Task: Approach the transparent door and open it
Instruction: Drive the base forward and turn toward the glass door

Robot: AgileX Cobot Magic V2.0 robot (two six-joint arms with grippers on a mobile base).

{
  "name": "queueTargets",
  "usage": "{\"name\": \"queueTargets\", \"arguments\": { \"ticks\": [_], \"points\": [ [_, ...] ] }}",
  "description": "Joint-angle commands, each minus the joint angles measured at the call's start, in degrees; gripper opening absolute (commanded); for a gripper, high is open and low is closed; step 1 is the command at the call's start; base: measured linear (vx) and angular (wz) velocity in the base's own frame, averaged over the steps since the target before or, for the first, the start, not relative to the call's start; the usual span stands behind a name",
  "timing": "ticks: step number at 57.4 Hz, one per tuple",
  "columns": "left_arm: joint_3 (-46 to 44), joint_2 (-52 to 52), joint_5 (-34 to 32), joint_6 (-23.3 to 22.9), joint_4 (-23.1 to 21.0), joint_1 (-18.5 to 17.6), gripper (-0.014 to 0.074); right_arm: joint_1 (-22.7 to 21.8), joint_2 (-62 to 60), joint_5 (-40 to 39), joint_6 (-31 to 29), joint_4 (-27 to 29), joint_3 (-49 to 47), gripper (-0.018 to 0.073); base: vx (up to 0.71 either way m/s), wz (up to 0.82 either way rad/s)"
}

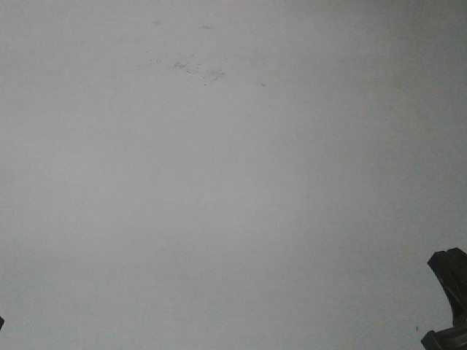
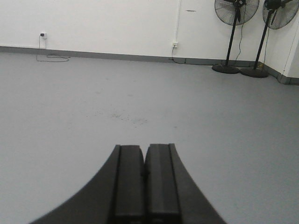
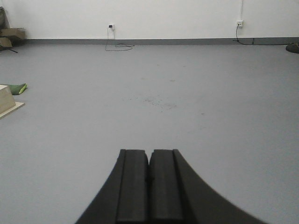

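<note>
Nowhere in the 3 views does the door show, so neither its look nor its place can be told.

The front view is filled by bare grey floor (image 1: 233, 219) with a faint patch of speckles (image 1: 193, 68) near the top. A dark piece of the robot (image 1: 449, 292) pokes in at the lower right edge.

From the left wrist, the left pincer (image 2: 145, 154) sits with its 2 black fingers (image 2: 129, 182) pressed together, holding nothing and pointing out over the floor. Beyond it a white wall (image 2: 103, 21) runs across the back with a grey skirting. 2 wall sockets (image 2: 175, 45) are on it, and a thin cable (image 2: 51, 58) lies on the floor below the left one. 2 black pedestal fans (image 2: 236, 11) stand side by side in the far right corner.

From the right wrist, the right pincer (image 3: 149, 156) is likewise together and holds nothing. The speckles lie ahead of it. At the left edge is a pale wooden box (image 3: 5, 99), with a green thing (image 3: 16, 88) just behind it. Brown boxes (image 3: 10, 35) stand against the wall in the far left corner.
</note>
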Motion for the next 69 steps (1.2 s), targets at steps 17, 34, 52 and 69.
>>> {"name": "queueTargets", "arguments": {
  "ticks": [17, 34, 52, 69],
  "points": [
    [1.73, -0.77, -4.83, -0.38, -0.62, 0.02, 0.0004, -0.35, -0.83, -4.98, -0.18, -0.57, 0.76, -0.0007, 0.00, -0.01],
    [1.73, -0.77, -4.83, -0.38, -0.62, 0.02, 0.0004, -0.35, -0.83, -4.98, -0.18, -0.57, 0.76, -0.0007, 0.00, 0.00],
    [1.73, -0.77, -4.83, -0.38, -0.62, 0.02, 0.0004, -0.35, -0.83, -4.98, -0.18, -0.57, 0.76, -0.0007, 0.00, 0.00],
    [1.73, -0.77, -4.83, -0.38, -0.62, 0.02, 0.0004, -0.35, -0.83, -4.98, -0.18, -0.57, 0.76, -0.0007, 0.01, -0.01]
  ]
}}
